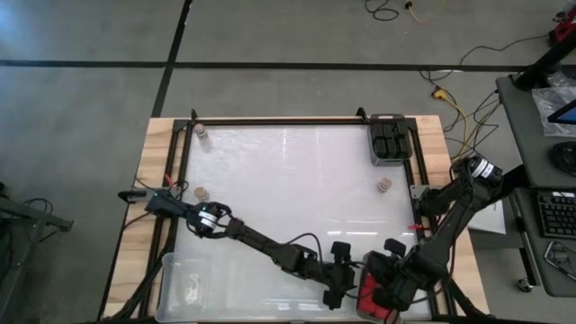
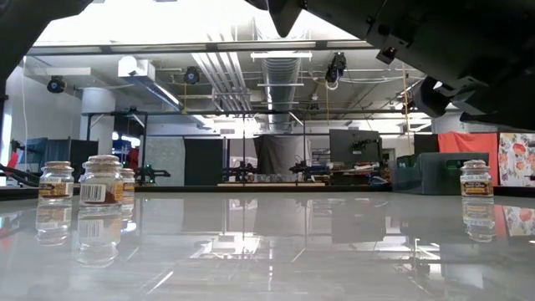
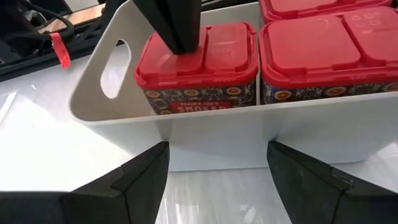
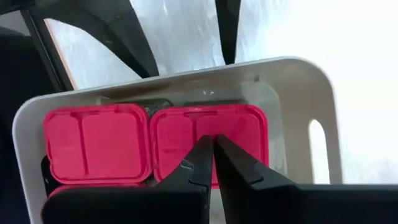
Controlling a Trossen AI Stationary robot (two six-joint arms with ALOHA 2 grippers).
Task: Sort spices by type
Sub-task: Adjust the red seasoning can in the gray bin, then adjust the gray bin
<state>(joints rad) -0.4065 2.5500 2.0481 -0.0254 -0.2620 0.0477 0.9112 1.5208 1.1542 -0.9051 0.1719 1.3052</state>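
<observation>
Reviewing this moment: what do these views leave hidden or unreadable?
- High view: the red-topped jars are mostly covered by the right gripper, so their count stays unknown.
- Left wrist view: a dark finger of the right gripper covers part of one lid.
- Low view: the round jars' labels are too small to read.

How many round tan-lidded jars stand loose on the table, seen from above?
3: far-left corner jar, left-of-centre jar, and right-side jar near the dark bin. Others may be hidden.
</observation>
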